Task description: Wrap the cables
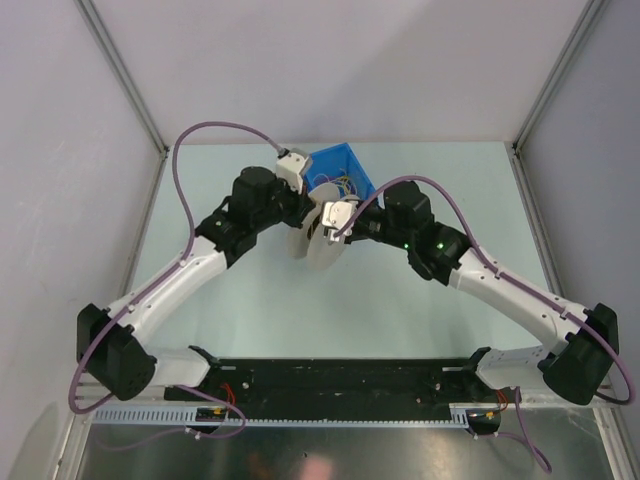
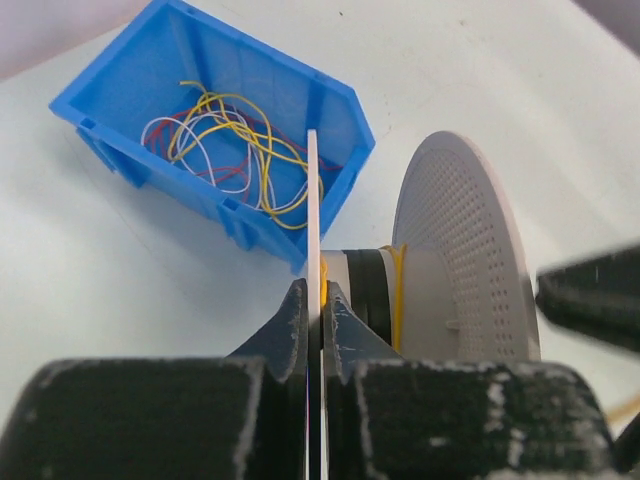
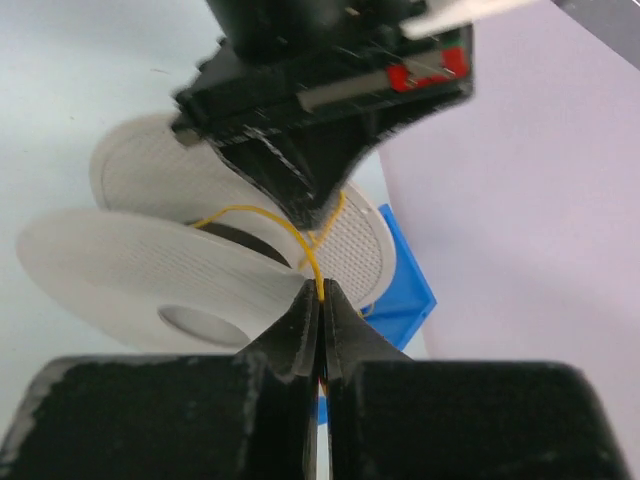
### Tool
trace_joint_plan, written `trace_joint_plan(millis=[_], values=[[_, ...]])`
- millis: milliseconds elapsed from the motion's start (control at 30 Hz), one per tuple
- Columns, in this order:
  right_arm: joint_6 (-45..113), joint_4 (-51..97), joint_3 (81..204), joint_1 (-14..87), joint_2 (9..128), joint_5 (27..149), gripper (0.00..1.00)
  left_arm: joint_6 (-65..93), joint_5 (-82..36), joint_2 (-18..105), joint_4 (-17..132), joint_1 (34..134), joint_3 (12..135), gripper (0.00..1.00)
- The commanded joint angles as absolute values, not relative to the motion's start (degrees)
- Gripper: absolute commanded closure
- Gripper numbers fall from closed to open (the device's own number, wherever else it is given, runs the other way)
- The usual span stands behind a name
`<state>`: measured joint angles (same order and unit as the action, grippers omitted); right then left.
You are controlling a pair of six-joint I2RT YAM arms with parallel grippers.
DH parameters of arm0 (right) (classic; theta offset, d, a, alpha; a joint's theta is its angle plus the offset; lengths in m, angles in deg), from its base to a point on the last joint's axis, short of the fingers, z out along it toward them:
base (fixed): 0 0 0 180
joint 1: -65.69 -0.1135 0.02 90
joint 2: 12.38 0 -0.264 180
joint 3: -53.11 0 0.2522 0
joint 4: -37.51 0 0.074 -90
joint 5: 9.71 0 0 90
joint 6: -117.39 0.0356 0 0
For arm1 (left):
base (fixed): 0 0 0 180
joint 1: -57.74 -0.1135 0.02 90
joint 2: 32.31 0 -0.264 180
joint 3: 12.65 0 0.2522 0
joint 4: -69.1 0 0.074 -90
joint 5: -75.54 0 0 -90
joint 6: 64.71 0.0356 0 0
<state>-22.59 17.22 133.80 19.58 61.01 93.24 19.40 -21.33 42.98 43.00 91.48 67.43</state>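
Pale green table (image 1: 300, 310) between plain lilac walls (image 1: 350, 60).

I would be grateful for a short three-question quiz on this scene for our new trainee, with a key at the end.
1. True or false: the left gripper is shut on the thin edge of one flange of the white spool.
2. Which colour is the cable pinched by the right gripper? A) purple B) yellow C) white
3. Fill in the missing word: the loose cables lie tangled inside the ____ bin.

Key: 1 true; 2 B; 3 blue.
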Motion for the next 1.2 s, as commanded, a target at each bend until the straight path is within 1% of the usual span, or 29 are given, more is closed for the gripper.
trace_joint_plan(millis=[0,267,333,433,600,700,900,1167], values=[[-24.89,20.08,137.08,21.17,59.74,90.64,1.00,32.01,-30.21,36.55,48.05,92.54,65.02,1.00],[-26.85,15.06,137.09,24.36,56.97,94.78,1.00,49.40,-40.33,30.42,49.16,92.62,57.97,1.00],[-26.60,12.54,137.09,25.32,56.31,96.46,1.00,50.70,-43.03,28.57,50.06,92.36,56.72,1.00],[-24.02,9.18,137.09,29.17,55.74,101.00,1.00,47.31,-48.09,26.85,51.81,89.98,56.39,1.00],[-16.43,4.75,137.13,40.07,56.03,111.90,1.00,37.54,-57.47,25.97,57.55,84.06,56.95,1.00],[-14.48,2.77,137.10,43.37,55.90,116.07,1.00,29.33,-62.91,26.79,62.21,80.22,57.40,1.00],[-9.78,1.87,137.09,45.21,55.99,122.95,1.00,2.21,-74.98,31.80,79.14,73.61,59.57,1.00],[5.87,8.00,137.09,45.21,55.97,129.95,1.00,-29.57,-75.71,39.63,96.06,67.46,62.01,1.00]])
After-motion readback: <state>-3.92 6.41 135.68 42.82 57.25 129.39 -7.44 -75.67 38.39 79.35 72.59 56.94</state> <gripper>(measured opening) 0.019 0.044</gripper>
